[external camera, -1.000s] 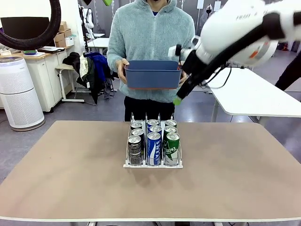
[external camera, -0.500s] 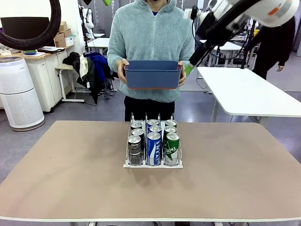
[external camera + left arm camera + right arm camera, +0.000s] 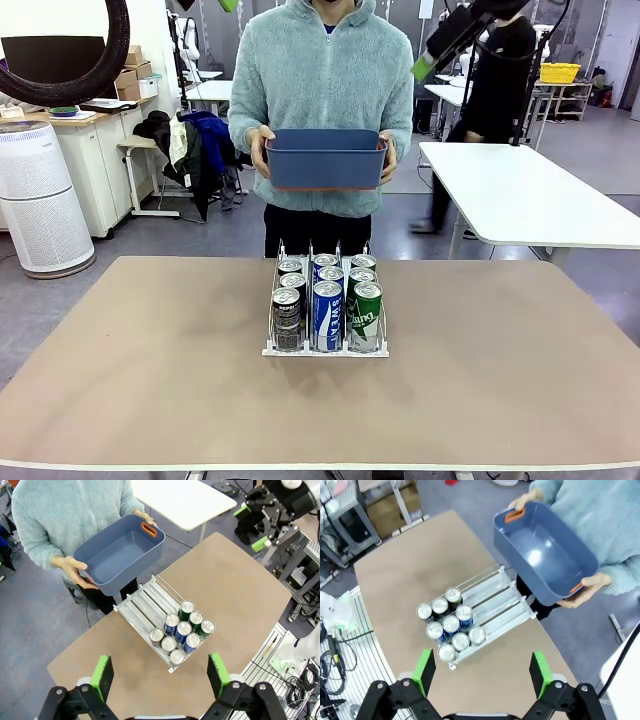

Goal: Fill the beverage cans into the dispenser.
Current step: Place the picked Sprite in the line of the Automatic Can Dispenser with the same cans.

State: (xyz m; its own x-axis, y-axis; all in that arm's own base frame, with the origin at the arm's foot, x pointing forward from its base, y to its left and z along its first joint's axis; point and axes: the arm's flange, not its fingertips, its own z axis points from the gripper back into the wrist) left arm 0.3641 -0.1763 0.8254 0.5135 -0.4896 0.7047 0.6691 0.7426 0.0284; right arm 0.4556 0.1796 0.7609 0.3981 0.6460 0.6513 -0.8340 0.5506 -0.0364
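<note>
The white dispenser (image 3: 325, 351) stands mid-table with several beverage cans in three lanes: dark ones (image 3: 287, 312) on the left, blue ones (image 3: 327, 312) in the middle, green ones (image 3: 366, 315) on the right. From high above, my left gripper (image 3: 159, 675) is open and empty over the cans (image 3: 182, 630) at the front of the dispenser (image 3: 147, 600). My right gripper (image 3: 482, 671) is likewise open and empty, high over the cans (image 3: 450, 625) and the dispenser's bare lanes (image 3: 497, 605). One of its green fingertips (image 3: 422, 68) shows at the top of the front view.
A person at the far side holds a blue bin (image 3: 325, 158) with both hands; its inside (image 3: 117, 555) is bare. A white table (image 3: 530, 200) stands behind on the right, an air purifier (image 3: 40, 200) on the left. Broad tabletop lies around the rack.
My right arm has swung up and away to the top right, almost out of the front view. The cans, the dispenser and the bin have not moved.
</note>
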